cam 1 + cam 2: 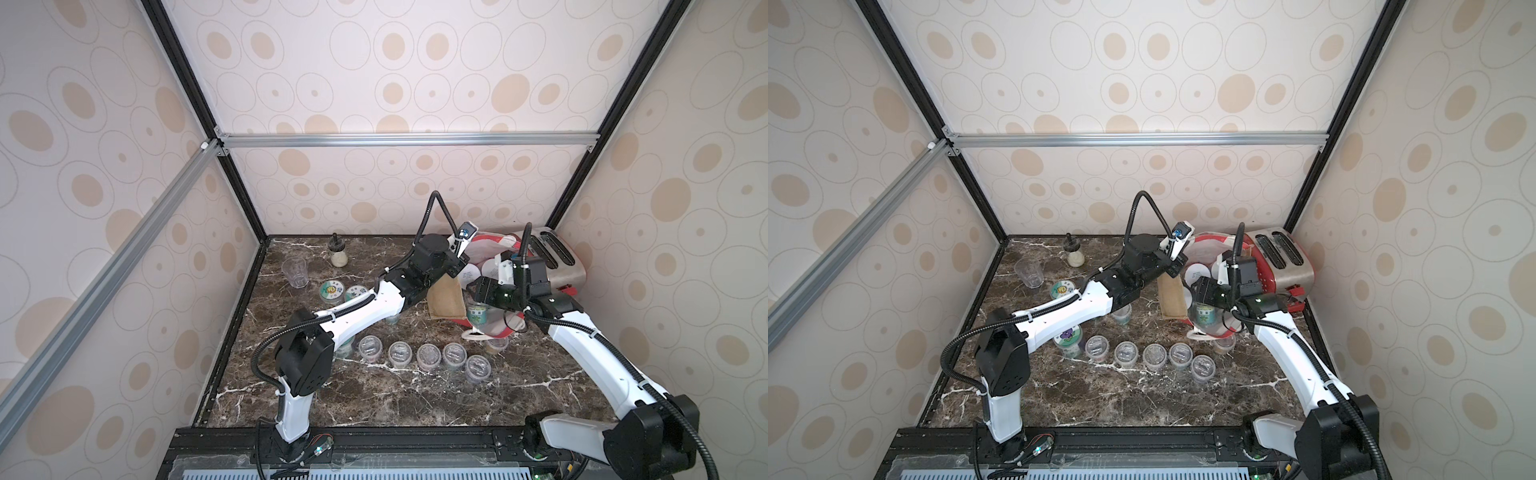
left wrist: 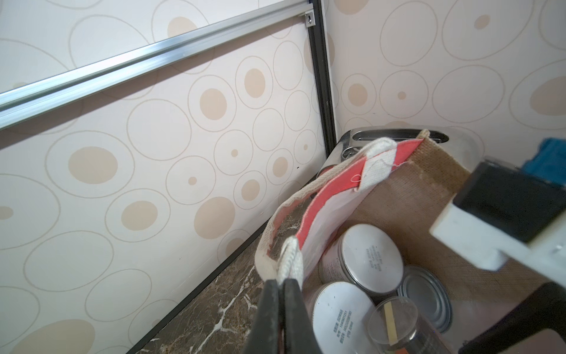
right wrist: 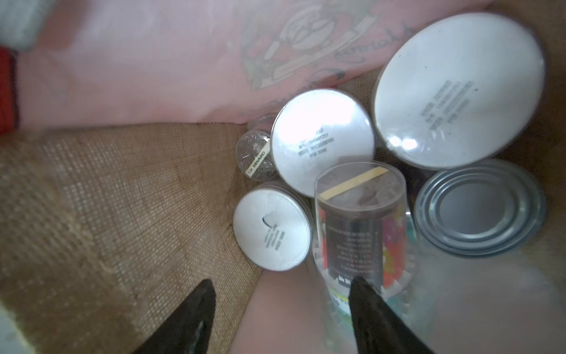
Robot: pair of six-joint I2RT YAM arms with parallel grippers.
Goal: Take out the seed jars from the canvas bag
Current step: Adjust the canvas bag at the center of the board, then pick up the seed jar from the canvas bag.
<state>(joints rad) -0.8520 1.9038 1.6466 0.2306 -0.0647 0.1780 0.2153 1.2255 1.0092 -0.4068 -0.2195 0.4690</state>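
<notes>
The canvas bag lies tipped at the back right with its mouth toward my right arm. My left gripper is shut on its white rope handle and holds the mouth up. My right gripper is open inside the bag, with nothing between its fingers. A tall clear seed jar lies against one finger. White-lidded jars and a small clear one lie deeper in. Several short clear-lidded jars stand in a row on the table, and flower-lidded ones stand to the left.
A silver and red toaster stands right behind the bag in the corner. A glass shaker and a clear tumbler stand at the back left. A metal can lies among the jars in the bag. The left arm crosses over the jars on the table.
</notes>
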